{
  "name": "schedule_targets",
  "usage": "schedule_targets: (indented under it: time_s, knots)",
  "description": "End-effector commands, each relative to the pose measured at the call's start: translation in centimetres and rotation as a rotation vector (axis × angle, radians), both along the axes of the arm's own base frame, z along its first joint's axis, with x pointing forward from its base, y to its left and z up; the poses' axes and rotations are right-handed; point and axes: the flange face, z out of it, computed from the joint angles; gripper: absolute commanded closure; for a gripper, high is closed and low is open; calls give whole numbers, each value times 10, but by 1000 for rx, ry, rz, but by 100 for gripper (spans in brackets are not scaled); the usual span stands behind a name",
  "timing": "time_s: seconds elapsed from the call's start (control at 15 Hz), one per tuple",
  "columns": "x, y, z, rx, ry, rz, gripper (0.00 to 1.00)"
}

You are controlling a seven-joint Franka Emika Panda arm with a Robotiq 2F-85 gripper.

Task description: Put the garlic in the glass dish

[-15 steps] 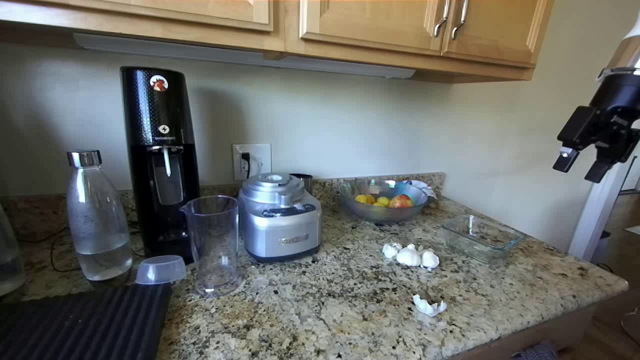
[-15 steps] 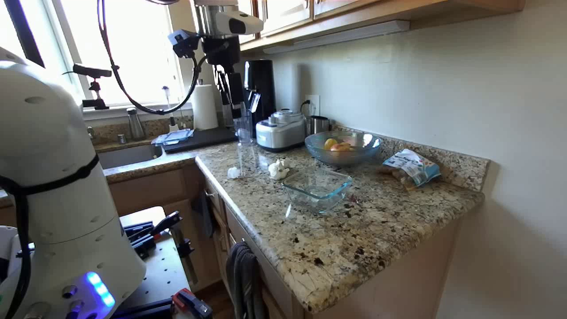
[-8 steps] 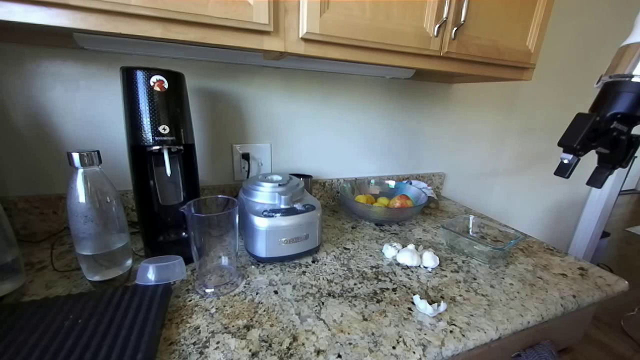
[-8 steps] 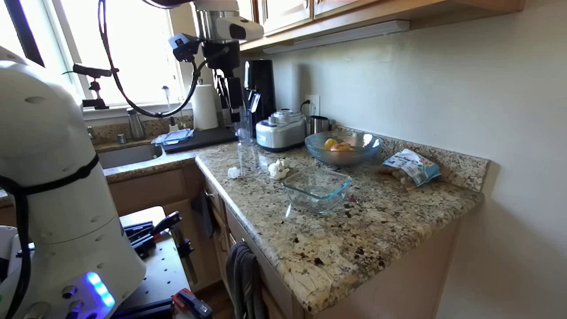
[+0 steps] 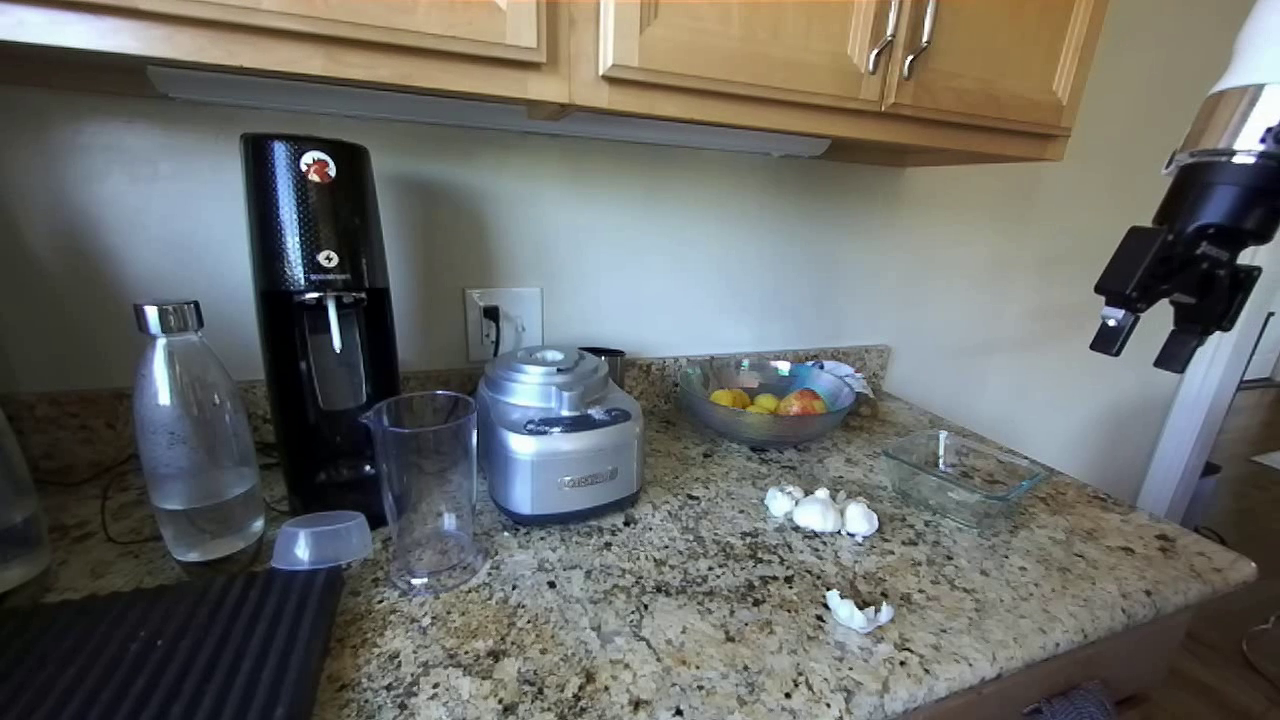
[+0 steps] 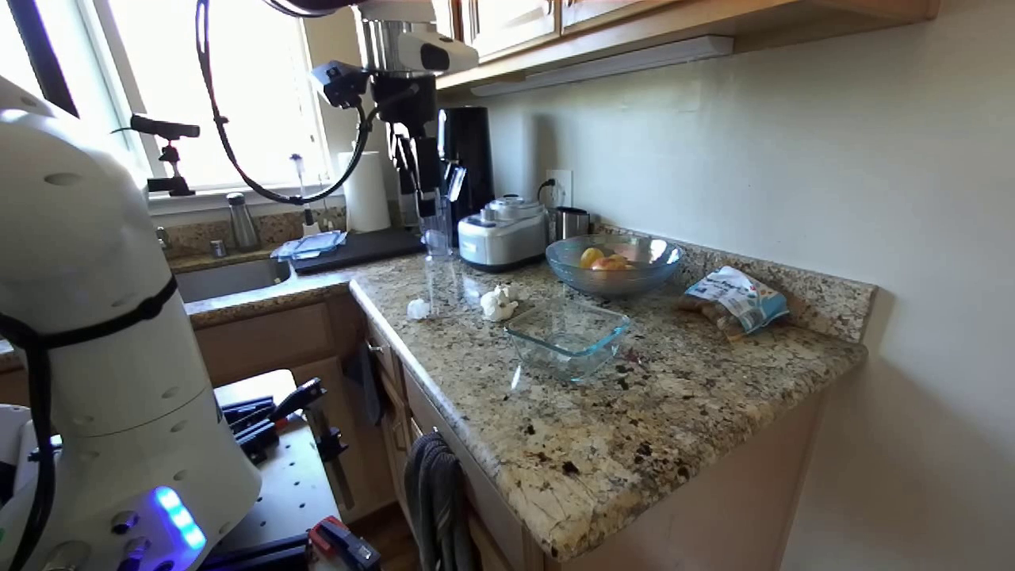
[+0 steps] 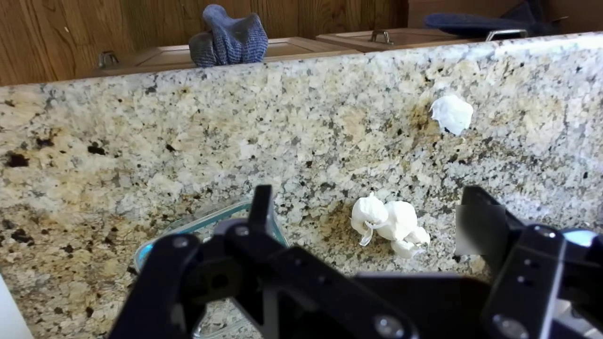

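The garlic (image 5: pixel 817 513) is a tight cluster of white bulbs on the granite counter; it also shows in an exterior view (image 6: pixel 498 304). A loose thin white peel (image 5: pixel 857 612) lies apart from it, nearer the counter's front edge. The glass dish (image 5: pixel 935 490) is clear and squarish with a teal rim, close beside the garlic, and looks empty (image 6: pixel 568 352). My gripper (image 5: pixel 1147 343) is open and empty, pointing down, high above the counter. In the wrist view the garlic (image 7: pixel 398 221) shows between the open fingers (image 7: pixel 369 207); the left finger hides part of the dish (image 7: pixel 202 225).
A glass fruit bowl (image 5: pixel 765 428) stands by the wall behind the garlic, with a bag (image 6: pixel 737 300) beside it. A silver food processor (image 5: pixel 560 455) and a clear pitcher (image 5: pixel 425 490) stand farther along. Wall cabinets (image 5: pixel 750 60) hang above. A towel (image 7: pixel 229 37) hangs below the counter edge.
The arm and open gripper have come down slightly and shifted a little sideways toward the counter. The garlic and the glass dish have not moved.
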Motion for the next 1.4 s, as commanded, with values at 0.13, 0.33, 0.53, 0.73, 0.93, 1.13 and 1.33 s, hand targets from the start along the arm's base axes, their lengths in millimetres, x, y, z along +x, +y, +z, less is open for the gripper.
schedule_targets:
  time_s: [0.13,0.33,0.53,0.73,0.93,1.13,1.33]
  knots:
    - [46,33,-26,-62,71,64,0]
    - [75,52,-47,-76,28,56,0]
    - [100,70,-74,-92,0,42,0]
    - [116,84,-101,-117,-5,45,0]
    - [121,88,-110,-142,-14,78,0]
    - [122,86,-114,-135,8,89,0]
    - [123,88,-113,-135,4,92,0]
